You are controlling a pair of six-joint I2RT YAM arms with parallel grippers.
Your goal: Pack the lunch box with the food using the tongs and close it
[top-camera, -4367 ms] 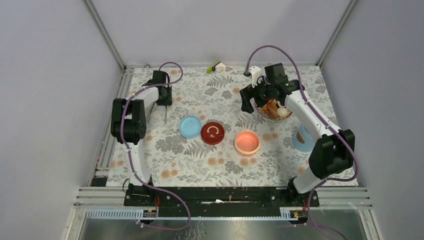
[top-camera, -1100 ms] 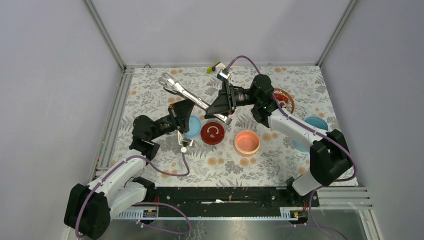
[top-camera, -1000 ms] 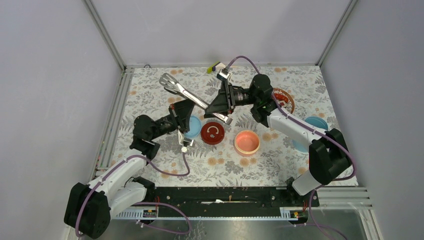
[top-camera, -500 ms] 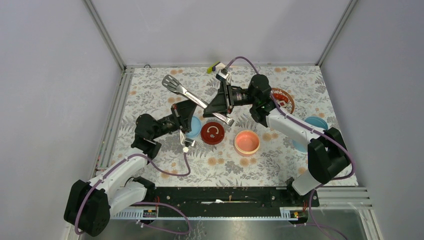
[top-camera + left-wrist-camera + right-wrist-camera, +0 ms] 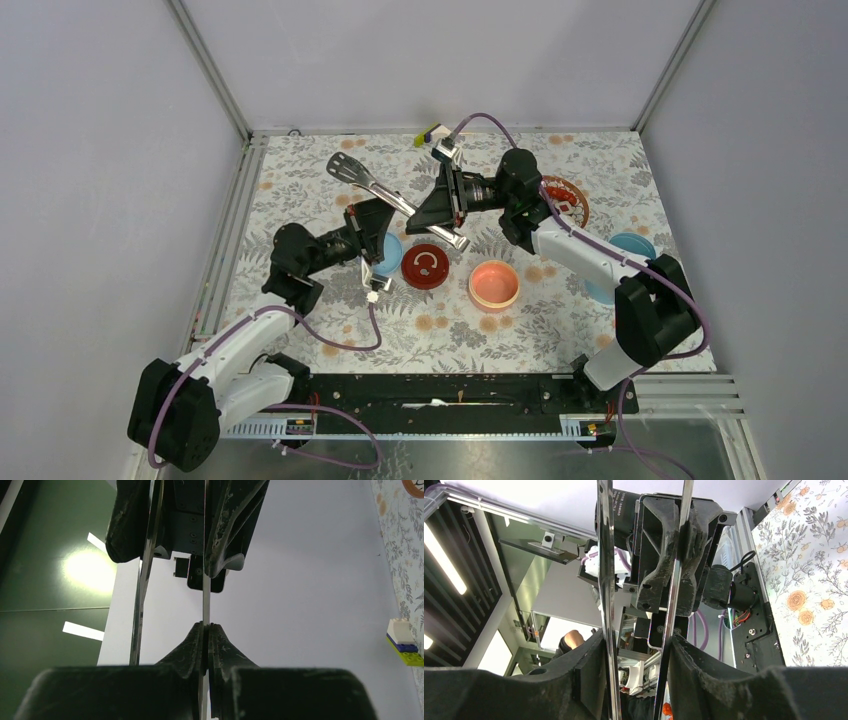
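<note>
The tongs hang in the air over the far half of the table, their flat head pointing toward its far left corner. The left gripper is pressed together on one thin arm of the tongs. The right gripper straddles both arms from the other end, its jaws set against the outside of each. Below them, near the table's middle, sit a blue disc, a dark red lid and a pink bowl.

tongs: bright polished metal | pink bowl: smooth, slightly glossy plastic | table cover: matt floral print
</note>
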